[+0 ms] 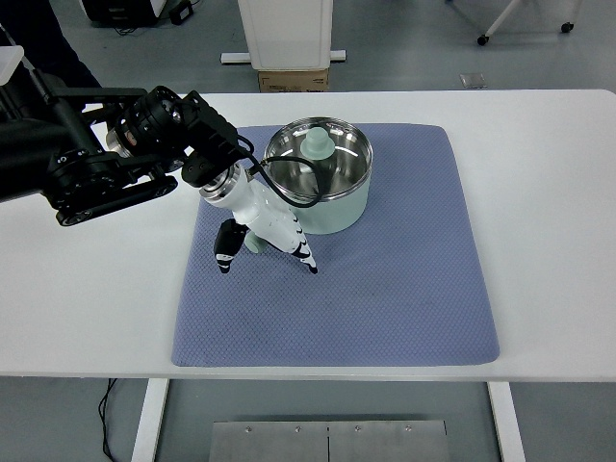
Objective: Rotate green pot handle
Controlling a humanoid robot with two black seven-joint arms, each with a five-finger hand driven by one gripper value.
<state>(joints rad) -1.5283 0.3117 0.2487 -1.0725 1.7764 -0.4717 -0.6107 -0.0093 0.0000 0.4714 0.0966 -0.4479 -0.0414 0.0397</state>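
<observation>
- Where the white table (539, 241) fills the view, a blue-grey mat (385, 289) with a fine dimpled weave lies across its middle, its corners rounded.
- A round green pot (322, 188) stands on the mat's far half, left of centre. Its outside is pale, matte mint green, and its inside is shiny, mirror-like steel.
- A small mint-green knob (320, 144), domed like a bell, stands at the middle of the pot's glass lid.
- The pot's handle (258, 241), a stubby pale green piece, sticks out from the pot's lower left side over the mat.
- The left hand (262, 231) has a glossy white shell and black-tipped fingers (225, 252). It reaches in from the left on a bulky black arm (96, 164) looped with black cable.
- The fingers curl downward on both sides of the handle, thumb on the left and the rest on the right, open around it with tips near the mat.
</observation>
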